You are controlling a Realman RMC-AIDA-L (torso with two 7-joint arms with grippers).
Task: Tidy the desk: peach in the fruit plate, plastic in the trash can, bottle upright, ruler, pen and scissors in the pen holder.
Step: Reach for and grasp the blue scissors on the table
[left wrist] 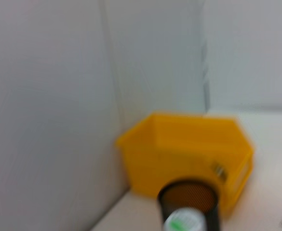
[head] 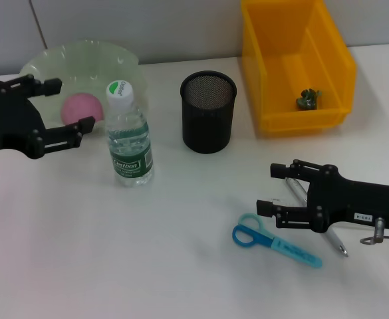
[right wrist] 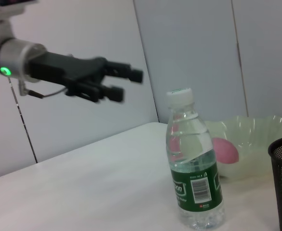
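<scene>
The scissors (head: 274,242) lie nearest the tabletop's front edge, toward its right side, blue handle loops pointing to the left edge and the blades running right and a little forward. Their long axis crosses just beneath my right gripper (head: 278,189), which hangs directly behind them with its fingers spread wide and holding nothing. Under that same arm lies the pen (head: 314,212), slanting from the back toward the front right corner, partly hidden by the wrist. I see a white ruler there too, partly hidden by the gripper.

All three things are mine to take with the right arm. The pen holder (head: 209,111) stands behind and to the left, near the middle of the back edge, so the carry goes back-left.

The yellow trash can (head: 294,63) at the back right corner already holds a small green scrap (head: 308,98). The bottle (head: 129,133) stands upright left of the holder, and the peach (head: 82,108) sits in the fruit plate (head: 81,56) at the back left corner. My left gripper (head: 68,106) hovers open in front of that plate, just left of the bottle.
</scene>
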